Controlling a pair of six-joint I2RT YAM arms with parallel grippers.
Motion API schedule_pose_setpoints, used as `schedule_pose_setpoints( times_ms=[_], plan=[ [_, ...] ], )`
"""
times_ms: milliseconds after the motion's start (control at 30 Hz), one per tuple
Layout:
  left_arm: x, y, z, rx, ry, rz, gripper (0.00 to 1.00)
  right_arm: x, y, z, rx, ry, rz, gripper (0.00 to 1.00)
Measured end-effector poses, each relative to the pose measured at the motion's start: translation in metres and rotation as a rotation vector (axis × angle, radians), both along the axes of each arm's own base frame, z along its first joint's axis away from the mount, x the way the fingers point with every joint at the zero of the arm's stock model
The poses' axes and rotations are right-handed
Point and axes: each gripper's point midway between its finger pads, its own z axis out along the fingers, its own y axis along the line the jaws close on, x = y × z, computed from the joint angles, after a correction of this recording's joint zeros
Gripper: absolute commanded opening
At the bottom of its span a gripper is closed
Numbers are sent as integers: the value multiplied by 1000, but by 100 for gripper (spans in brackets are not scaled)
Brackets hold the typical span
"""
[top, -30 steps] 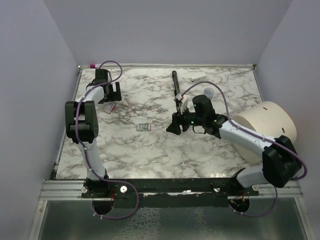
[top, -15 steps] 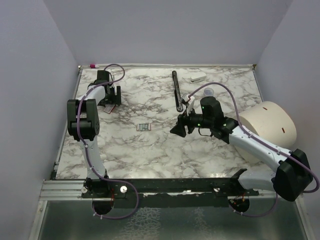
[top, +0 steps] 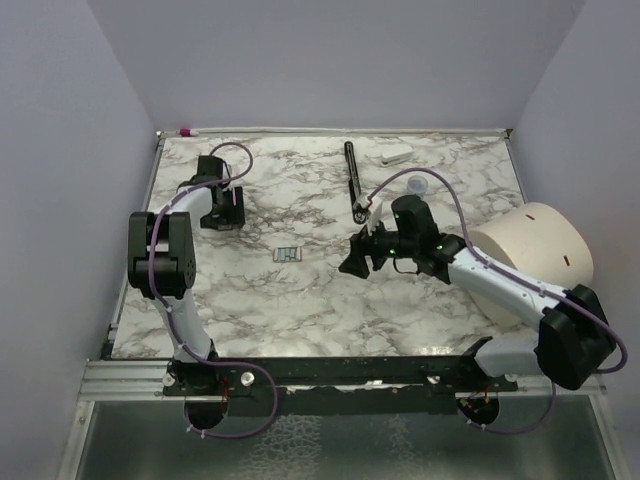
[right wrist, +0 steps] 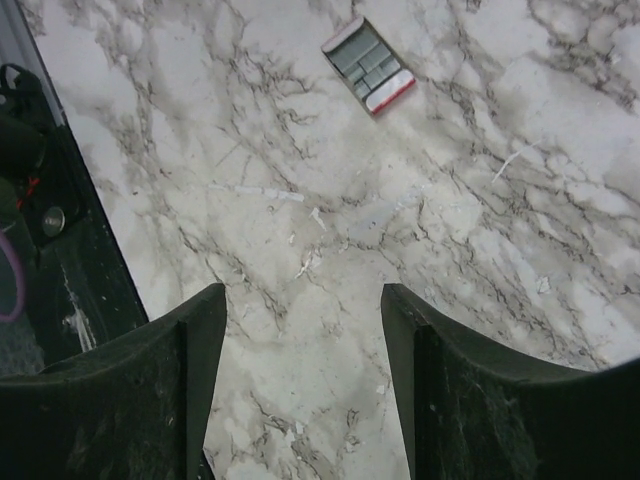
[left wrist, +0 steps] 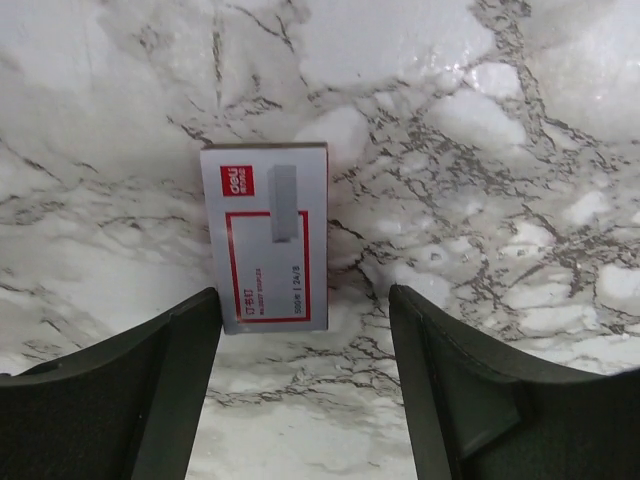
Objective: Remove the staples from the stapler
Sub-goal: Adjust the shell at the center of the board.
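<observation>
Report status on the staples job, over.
Left gripper open, straddling red-and-white Deli staple box, no grip. Right gripper open, empty, above marble table; tray of staples ahead of it. Path clear.

Red-and-white box (left wrist: 265,240), print unreadable, hidden under left pincer (top: 224,212) overhead

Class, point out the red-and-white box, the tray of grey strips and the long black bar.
red-and-white box (left wrist: 265,240): left wrist view, middle of printed face.
tray of grey strips (right wrist: 368,65): right wrist view, its middle.
long black bar (top: 352,175): top external view, mid-length.
</observation>
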Motion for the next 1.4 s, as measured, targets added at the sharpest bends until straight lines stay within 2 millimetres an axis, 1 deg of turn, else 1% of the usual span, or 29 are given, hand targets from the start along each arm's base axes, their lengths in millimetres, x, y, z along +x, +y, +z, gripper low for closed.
schedule_pose_setpoints(
  times_ms=[33, 100, 167, 233, 300, 367, 433, 500, 667, 767, 900, 1000, 1100, 1133, 1167, 1200, 1267, 1333, 1400],
  plan=[
    [-5, -3, 0, -11, 0, 3, 72, 1, 1, -8, -16, 14, 4, 64],
    [-12, -8, 1, -39, -11, 8, 74, 4, 4, -30, -59, 56, 16, 64],
    [-18, -13, 2, -71, -27, 10, 75, 7, 7, -46, -91, 89, 24, 64],
    [-20, -19, 4, -106, -40, 9, 78, 9, 10, -54, -108, 106, 30, 64],
    [-21, -25, 7, -140, -53, 9, 85, 11, 15, -56, -111, 111, 35, 64],
    [-24, -31, 10, -172, -62, 6, 90, 16, 18, -51, -104, 100, 36, 64],
    [-30, -32, 12, -186, -64, 19, 90, 20, 22, -44, -95, 84, 40, 64],
    [-32, -33, 17, -192, -71, 31, 93, 22, 25, -41, -91, 73, 43, 64],
    [-20, -24, 30, -200, -115, 75, 96, 26, 27, -40, -92, 63, 48, 64],
    [-7, -18, 40, -194, -152, 83, 96, 26, 27, -40, -92, 62, 48, 64],
    [33, -14, 61, -181, -236, 57, 94, 26, 27, -39, -92, 62, 48, 64],
    [54, -13, 66, -173, -268, 35, 94, 26, 27, -39, -92, 61, 48, 64],
    [73, -12, 61, -164, -273, 17, 93, 24, 25, -35, -90, 58, 47, 65],
    [77, -12, 58, -160, -269, 8, 92, 23, 25, -34, -89, 56, 47, 65],
    [77, -12, 58, -160, -269, 8, 91, 23, 24, -31, -85, 50, 46, 65],
    [84, -13, 49, -165, -255, 2, 91, 23, 24, -29, -83, 45, 44, 66],
    [85, -15, 40, -174, -236, -9, 91, 22, 23, -23, -75, 30, 46, 66],
    [80, -16, 29, -180, -206, -14, 90, 21, 24, -21, -69, 14, 60, 66],
    [75, -17, 24, -181, -185, -15, 90, 21, 25, -20, -66, -1, 77, 66]
  ],
)
